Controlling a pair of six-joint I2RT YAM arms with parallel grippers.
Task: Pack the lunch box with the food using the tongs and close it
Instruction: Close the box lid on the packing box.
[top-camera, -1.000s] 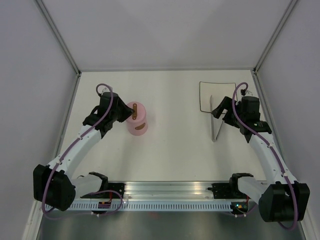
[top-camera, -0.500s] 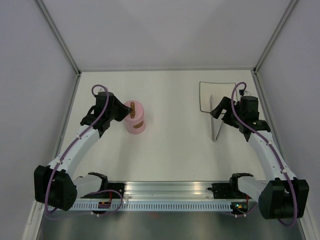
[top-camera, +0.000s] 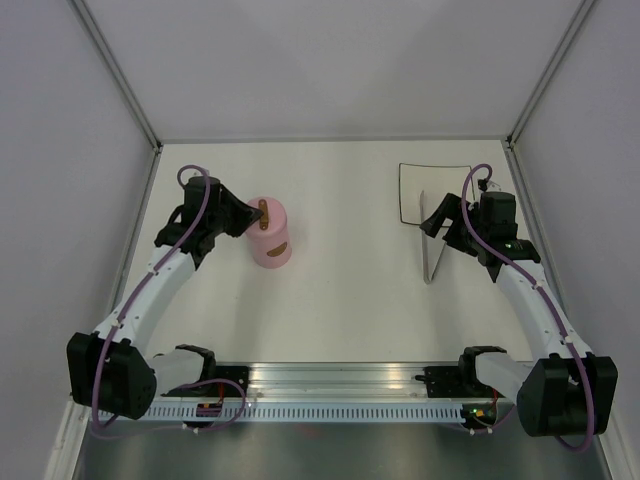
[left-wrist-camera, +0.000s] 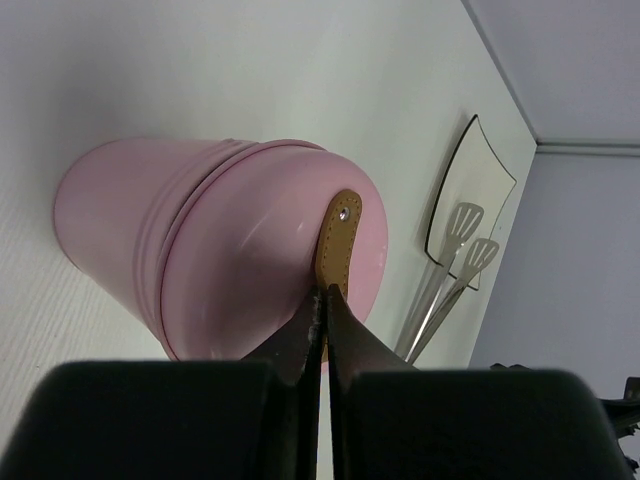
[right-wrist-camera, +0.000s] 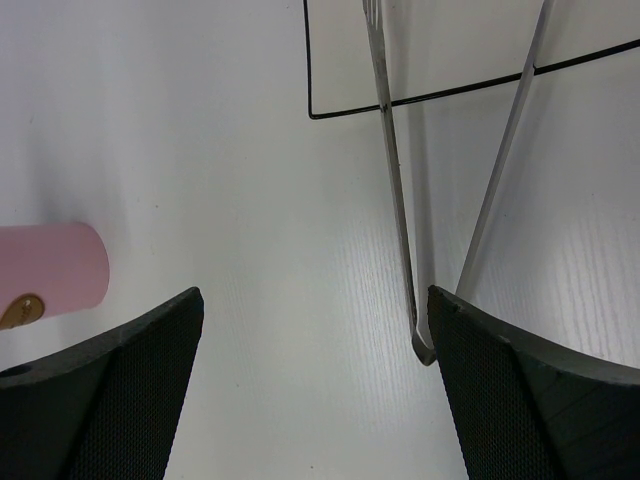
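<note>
The pink lunch box (top-camera: 275, 245) stands left of centre with its lid (left-wrist-camera: 262, 262) on and the brown handle (left-wrist-camera: 338, 235) facing my left gripper (top-camera: 243, 222). That gripper (left-wrist-camera: 325, 292) is shut, its tips at the handle's near end; the handle is pinched between them. The silvery tongs (top-camera: 431, 245) lie on the table, their tips resting on the white plate (top-camera: 450, 180). My right gripper (top-camera: 443, 222) hovers open just right of the tongs. In the right wrist view the tongs' joined end (right-wrist-camera: 424, 352) lies beside the inner edge of one of its fingers (right-wrist-camera: 540, 400). No food is in view.
The white dark-edged plate (right-wrist-camera: 340, 60) sits at the back right. Metal frame posts and pale walls bound the table at the left, right and back. The arm bases stand on a rail (top-camera: 340, 385) along the near edge.
My left gripper has hardly moved and is still at the handle on the lid. The lunch box, the tongs and the right arm have stayed put.
</note>
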